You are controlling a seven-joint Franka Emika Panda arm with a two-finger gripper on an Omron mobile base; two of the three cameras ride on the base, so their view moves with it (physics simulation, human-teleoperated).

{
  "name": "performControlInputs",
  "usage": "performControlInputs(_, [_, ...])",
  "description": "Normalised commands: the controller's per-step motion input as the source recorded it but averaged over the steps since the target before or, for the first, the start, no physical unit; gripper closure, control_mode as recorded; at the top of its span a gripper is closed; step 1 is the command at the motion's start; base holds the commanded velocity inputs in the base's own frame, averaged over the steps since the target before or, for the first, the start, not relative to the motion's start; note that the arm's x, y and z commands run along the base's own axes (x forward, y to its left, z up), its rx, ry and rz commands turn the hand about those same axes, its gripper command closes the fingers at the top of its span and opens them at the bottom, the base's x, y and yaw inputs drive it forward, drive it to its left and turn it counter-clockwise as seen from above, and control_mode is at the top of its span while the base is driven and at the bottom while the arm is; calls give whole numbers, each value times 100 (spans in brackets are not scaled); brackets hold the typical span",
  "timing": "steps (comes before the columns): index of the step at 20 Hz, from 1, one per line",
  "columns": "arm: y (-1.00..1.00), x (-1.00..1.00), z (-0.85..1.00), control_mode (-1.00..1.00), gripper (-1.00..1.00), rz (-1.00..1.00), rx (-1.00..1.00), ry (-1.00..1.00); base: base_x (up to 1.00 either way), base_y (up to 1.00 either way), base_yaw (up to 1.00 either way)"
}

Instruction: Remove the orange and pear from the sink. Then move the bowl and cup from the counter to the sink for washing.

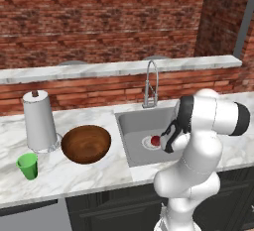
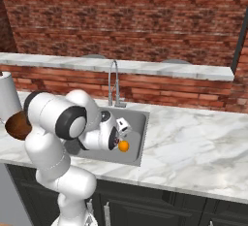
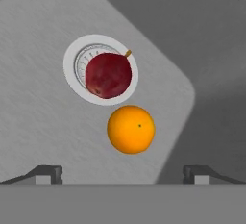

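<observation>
End effector (image 3: 123,172) is hanging over the sink (image 1: 131,126), jaws spread fully wide, gripping nothing. Pear (image 3: 108,75) is sitting on the round white-rimmed drain (image 3: 72,76), dark red and glossy, stem end pointing to the upper right in the hand view; its long axis is lying roughly along that line. Orange (image 3: 130,129), a smooth bright ball, is resting on the brushed grey floor just beside the pear, between it and the fingertips (image 3: 47,172). Basin wall is rising close behind the orange; bare floor is lying open on the other side of both fruits. Wooden bowl (image 1: 86,144), dark brown and deep, is sitting upright on the marble tabletop (image 1: 74,175) left of the sink. Green tapered cup (image 1: 28,166) is standing near it, mouth up, close to the front edge. Paper towel roll (image 1: 38,121) is standing behind them.
</observation>
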Motion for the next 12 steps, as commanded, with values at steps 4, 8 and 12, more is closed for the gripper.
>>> performControlInputs(4, [0, 10, -13, -100, -100, 0, 0, 0, 0, 0, 0])
performControlInputs(8, [0, 10, -12, -100, -100, 0, 0, 0, 0, 0, 0])
performControlInputs(12, [0, 10, -14, -100, -100, 0, 0, 0, 0, 0, 0])
